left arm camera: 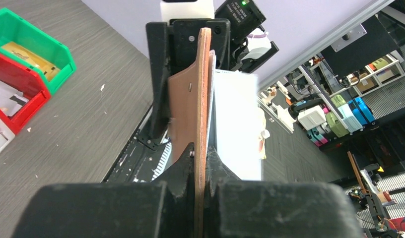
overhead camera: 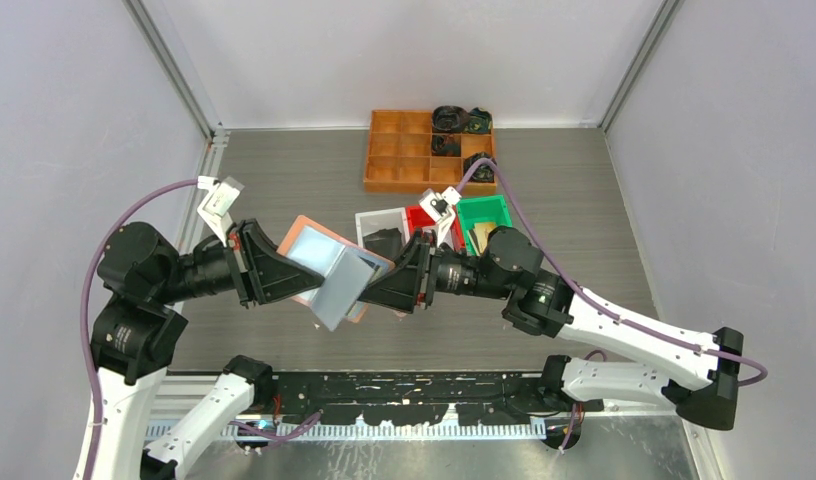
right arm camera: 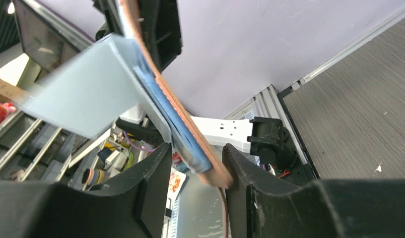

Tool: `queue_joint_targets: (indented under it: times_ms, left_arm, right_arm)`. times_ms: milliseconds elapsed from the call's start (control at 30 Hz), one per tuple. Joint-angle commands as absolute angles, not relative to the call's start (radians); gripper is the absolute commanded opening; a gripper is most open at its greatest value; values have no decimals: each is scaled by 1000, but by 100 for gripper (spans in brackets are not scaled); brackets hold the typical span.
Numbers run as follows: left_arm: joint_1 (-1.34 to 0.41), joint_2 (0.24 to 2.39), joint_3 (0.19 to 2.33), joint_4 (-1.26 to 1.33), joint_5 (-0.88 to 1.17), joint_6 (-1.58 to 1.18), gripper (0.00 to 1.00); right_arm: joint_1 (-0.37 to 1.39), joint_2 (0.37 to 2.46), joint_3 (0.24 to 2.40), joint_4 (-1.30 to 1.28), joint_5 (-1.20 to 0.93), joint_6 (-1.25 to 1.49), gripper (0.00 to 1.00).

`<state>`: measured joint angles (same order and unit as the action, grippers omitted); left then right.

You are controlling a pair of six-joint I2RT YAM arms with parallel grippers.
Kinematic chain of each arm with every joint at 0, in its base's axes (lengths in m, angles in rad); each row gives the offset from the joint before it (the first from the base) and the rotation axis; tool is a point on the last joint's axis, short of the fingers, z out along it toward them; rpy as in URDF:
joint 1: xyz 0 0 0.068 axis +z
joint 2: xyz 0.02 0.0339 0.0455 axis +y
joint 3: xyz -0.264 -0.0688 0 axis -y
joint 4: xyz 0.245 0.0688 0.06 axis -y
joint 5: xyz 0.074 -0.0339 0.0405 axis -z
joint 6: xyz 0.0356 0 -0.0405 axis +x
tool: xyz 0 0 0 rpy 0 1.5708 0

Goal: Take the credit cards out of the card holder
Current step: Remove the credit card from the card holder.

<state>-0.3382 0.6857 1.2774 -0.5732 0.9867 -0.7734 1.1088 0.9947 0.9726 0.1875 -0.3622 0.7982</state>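
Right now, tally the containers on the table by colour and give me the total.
white bin: 1
red bin: 1
green bin: 1
orange tray: 1
Total: 4

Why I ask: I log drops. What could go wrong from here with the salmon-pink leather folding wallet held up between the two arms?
1. Only the left gripper clamps the salmon-pink leather card holder, by a thin edge. The right gripper stands open around its far corner, so the holder could twist or slip.
2. The pale blue plastic pocket sheet fans out loose; closing there might pinch the sheet rather than a card.
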Motion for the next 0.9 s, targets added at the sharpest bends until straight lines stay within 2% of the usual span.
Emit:
queue_joint_targets:
  times_ms: [0, 567, 633, 667, 733, 767, 867]
  left_arm:
    - [-335, 675, 1304, -535, 994, -753, 0]
    - [-334, 672, 1305, -534, 993, -750, 0]
    - [-335, 674, 1307, -535, 991, -750, 0]
    - [-335, 674, 1308, -537, 990, -749, 0]
    - [-334, 674, 1310, -543, 986, -743, 0]
    - [-334, 673, 1311, -542, 986, -743, 0]
    - [-334, 674, 1312, -548, 976, -737, 0]
  right_arm:
    - [1112, 1011, 998, 289, -277, 868, 48]
    - [1116, 1060, 997, 468, -384, 951, 50]
    - [1116, 1065, 993, 508, -397, 970, 42]
    - [1116, 1065, 993, 520, -406, 975, 31]
    - [1116, 1063, 998, 513, -407, 972, 14]
    - [1117, 1057, 1001, 494, -401, 967, 10]
    - [1118, 1042, 1004, 450, -388, 951, 6]
